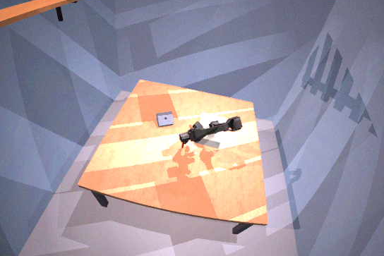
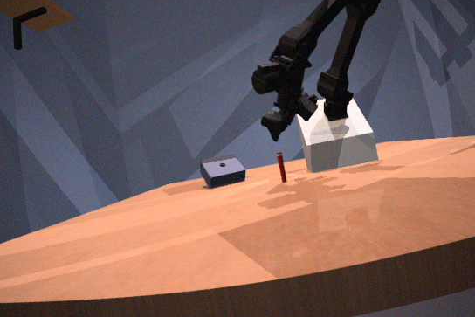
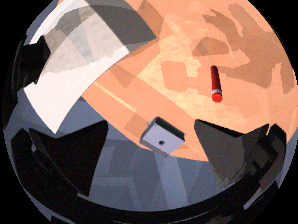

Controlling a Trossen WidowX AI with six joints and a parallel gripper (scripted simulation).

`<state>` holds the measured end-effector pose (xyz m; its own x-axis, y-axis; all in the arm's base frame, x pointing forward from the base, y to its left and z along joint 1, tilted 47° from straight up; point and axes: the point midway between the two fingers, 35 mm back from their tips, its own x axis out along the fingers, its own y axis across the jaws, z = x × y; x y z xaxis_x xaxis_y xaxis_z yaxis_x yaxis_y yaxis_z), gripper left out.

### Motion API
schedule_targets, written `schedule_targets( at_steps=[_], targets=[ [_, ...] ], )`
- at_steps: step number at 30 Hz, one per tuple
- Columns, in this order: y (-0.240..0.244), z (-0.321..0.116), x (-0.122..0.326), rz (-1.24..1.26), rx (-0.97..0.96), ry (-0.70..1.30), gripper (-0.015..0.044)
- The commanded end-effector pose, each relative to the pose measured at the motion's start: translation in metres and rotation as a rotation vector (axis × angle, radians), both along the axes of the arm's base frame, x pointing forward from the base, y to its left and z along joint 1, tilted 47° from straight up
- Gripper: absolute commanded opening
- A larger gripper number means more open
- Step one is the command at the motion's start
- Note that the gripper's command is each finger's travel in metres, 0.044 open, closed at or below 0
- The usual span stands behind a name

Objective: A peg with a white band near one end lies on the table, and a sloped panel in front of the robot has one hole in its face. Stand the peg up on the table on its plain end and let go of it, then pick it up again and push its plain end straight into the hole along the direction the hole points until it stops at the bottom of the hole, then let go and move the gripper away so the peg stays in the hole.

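Note:
The red peg [image 1: 182,145] [image 2: 282,168] [image 3: 215,80] stands upright on the table [image 1: 123,159] [image 2: 175,244], its white-banded end on top. My gripper [image 2: 292,128] [image 3: 152,124] is open and empty. It hangs above the peg's height, and in the wrist view the peg shows beyond the right finger, not between the fingers. The grey sloped panel [image 1: 162,122] [image 2: 229,170] [image 3: 156,135] stands apart from the peg, to its left in the exterior view. Its single dark hole [image 1: 165,118] [image 2: 223,164] [image 3: 161,143] is uncovered. The peg's lower end meets the table.
A white block [image 2: 340,153] [image 3: 75,75] stands under the arm's base, to the right of the peg in the exterior view. An orange shelf-like board [image 1: 46,5] [image 2: 30,0] is at the upper left, far from the table. Arm shadows fall near the peg.

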<state>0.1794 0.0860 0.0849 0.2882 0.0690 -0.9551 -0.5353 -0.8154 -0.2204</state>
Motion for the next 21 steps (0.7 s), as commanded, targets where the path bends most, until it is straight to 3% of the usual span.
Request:
schedule_targets(
  at_steps=[1, 11, 21],
  targets=[
    [0.005, -0.002, 0.000, 0.044, 0.067, 0.072, 0.0440],
    [0.019, 0.000, 0.005, 0.151, 0.320, 0.211, 0.0440],
    [0.025, 0.015, 0.023, 0.217, 0.616, 0.221, 0.0440]
  ],
)
